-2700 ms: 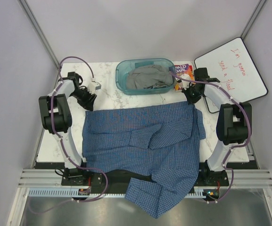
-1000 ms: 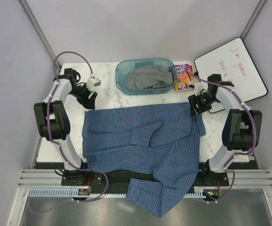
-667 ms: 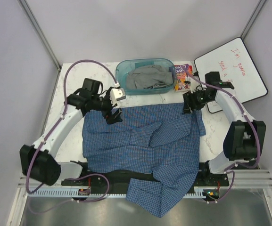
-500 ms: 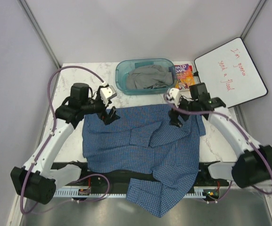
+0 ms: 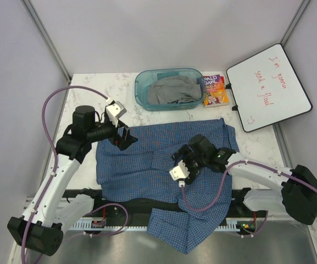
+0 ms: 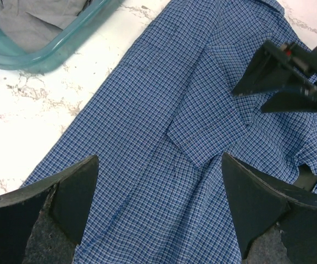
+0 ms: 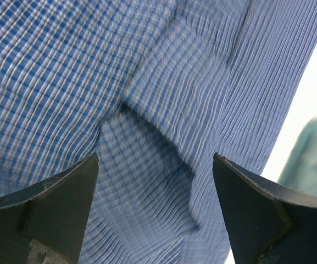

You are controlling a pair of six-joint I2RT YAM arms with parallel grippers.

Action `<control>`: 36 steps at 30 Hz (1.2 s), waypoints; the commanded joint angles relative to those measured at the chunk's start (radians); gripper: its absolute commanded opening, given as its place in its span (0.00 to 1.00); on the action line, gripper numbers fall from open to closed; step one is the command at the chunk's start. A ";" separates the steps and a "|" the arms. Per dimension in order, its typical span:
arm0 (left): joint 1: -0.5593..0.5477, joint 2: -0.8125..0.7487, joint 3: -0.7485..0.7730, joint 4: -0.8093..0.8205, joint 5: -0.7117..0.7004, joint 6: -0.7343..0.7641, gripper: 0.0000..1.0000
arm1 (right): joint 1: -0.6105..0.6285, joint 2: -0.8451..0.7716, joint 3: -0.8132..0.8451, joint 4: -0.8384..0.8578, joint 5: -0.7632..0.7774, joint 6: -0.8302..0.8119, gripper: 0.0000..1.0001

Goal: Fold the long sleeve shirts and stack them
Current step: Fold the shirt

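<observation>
One of the long sleeve shirts, blue fine-checked, lies spread across the marble table, its lower part hanging over the near edge. A sleeve is folded across its middle. My left gripper hovers open above the shirt's far left corner; in the left wrist view my left gripper has only shirt cloth below the gap. My right gripper hovers open over the middle of the shirt; in the right wrist view my right gripper frames a folded edge of the shirt. Neither holds anything.
A teal bin with grey cloth in it stands at the back centre. A colourful book lies to its right. A whiteboard leans at the back right. Bare marble shows on the left of the table.
Both grippers have left the shirt's far corners and opened. The left one swung in over the far left corner. The right one swept toward the near side, over the shirt's middle.
</observation>
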 commanded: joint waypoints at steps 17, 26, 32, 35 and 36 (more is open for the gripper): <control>0.010 -0.034 -0.054 -0.030 0.010 -0.026 0.96 | 0.132 0.214 0.177 0.281 0.090 0.055 0.00; 0.006 -0.069 -0.117 0.036 0.180 0.218 0.98 | 0.023 0.165 0.366 0.097 -0.053 0.565 0.00; -0.030 -0.006 -0.158 0.215 0.254 0.125 1.00 | 0.004 0.152 0.373 0.098 -0.076 0.721 0.00; -0.063 -0.014 -0.230 0.288 0.249 0.178 1.00 | -0.037 0.157 0.393 0.105 -0.108 0.767 0.00; -0.067 -0.018 -0.244 0.332 0.239 0.186 1.00 | -0.051 0.158 0.402 0.105 -0.123 0.801 0.00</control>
